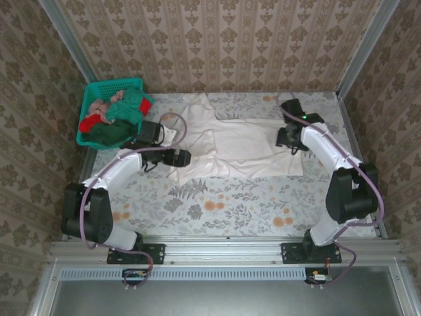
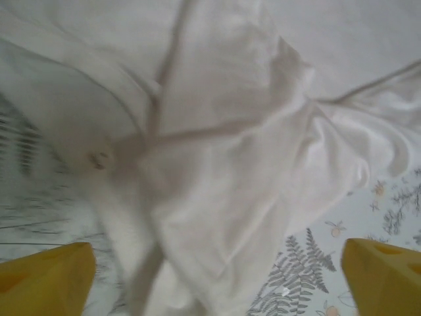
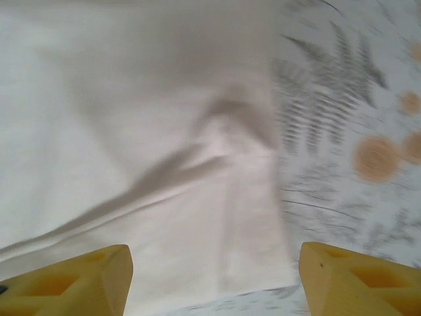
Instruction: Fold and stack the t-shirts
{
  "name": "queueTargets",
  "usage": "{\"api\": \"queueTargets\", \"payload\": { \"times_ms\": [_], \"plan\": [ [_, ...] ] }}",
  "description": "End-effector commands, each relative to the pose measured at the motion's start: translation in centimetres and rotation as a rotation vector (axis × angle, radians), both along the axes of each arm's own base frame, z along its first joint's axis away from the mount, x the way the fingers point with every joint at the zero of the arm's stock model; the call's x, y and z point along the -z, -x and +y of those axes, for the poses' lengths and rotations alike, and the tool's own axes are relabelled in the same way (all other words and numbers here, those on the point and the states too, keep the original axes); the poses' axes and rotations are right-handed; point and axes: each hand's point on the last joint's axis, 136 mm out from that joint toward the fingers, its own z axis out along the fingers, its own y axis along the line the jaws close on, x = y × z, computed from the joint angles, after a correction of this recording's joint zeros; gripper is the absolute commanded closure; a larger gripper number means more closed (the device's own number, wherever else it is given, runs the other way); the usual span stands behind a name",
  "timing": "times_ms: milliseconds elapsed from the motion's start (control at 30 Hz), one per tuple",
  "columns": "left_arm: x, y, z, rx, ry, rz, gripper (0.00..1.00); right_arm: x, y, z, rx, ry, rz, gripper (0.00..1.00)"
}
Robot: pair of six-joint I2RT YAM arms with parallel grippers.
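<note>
The white t-shirt (image 1: pixel 230 148) lies spread on the far middle of the table (image 1: pixel 230 204). Its left side is bunched and creased, so I judge it only part folded. The other shirts (image 1: pixel 122 112) sit heaped in the teal basket (image 1: pixel 108 84) at the far left (no stack begun, so most of the job is left). My left gripper (image 1: pixel 176 157) hangs at the shirt's left edge and my right gripper (image 1: pixel 284 138) at its right edge, both wide open and holding nothing.

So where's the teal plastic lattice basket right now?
In the top view, the teal plastic lattice basket sits in the far left corner, left of the large white t-shirt.
</note>
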Motion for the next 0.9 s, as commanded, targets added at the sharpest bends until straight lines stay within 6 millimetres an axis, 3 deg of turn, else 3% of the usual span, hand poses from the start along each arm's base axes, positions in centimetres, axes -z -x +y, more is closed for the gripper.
{"api": "queueTargets", "payload": {
  "times_ms": [0,100,133,233,267,367,433,567,700,733,767,867],
  "plan": [
    [2.9,0.4,-0.9,-0.033,0.083,0.069,0.16,-0.6,-1.3,8.3,-0.233,-0.101,-0.093,0.30],
    [4.4,1.4,-1.3,-0.026,0.094,0.136,0.23,0.2,-1.5,12.9,-0.343,-0.143,-0.094,0.29],
    [4.8,1.6,-1.3,-0.029,0.093,0.146,0.23,0.8,-1.4,13.5,-0.359,-0.147,-0.068,0.29],
    [6.2,2.3,-0.2,-0.052,0.039,0.176,0.26,3.0,0.0,11.4,-0.274,-0.061,0.022,0.29],
    [6.5,2.3,0.1,-0.061,0.035,0.187,0.32,3.9,0.9,10.6,-0.248,-0.038,0.051,0.29],
    [6.4,1.9,0.4,-0.067,0.062,0.200,0.68,6.6,4.0,8.6,-0.191,-0.015,0.117,0.29],
    [5.8,1.3,0.8,-0.082,0.074,0.215,0.82,8.4,5.6,7.3,-0.151,-0.009,0.163,0.29],
    [3.2,0.4,2.2,-0.100,0.084,0.202,0.92,10.6,8.1,3.3,-0.029,0.043,0.260,0.31],
    [1.7,-0.3,5.0,-0.178,0.042,0.167,0.88,10.7,9.0,0.4,0.066,0.044,0.266,0.32],
    [1.7,-0.6,5.5,-0.200,0.047,0.165,0.75,10.6,9.0,0.0,0.078,0.042,0.262,0.32],
    [2.0,-0.8,5.8,-0.220,0.050,0.171,0.56,10.5,8.9,-0.3,0.086,0.040,0.256,0.32],
    [3.3,-0.8,5.8,-0.239,0.059,0.209,0.43,10.4,8.7,-1.4,0.110,0.039,0.259,0.32]
  ]
}}
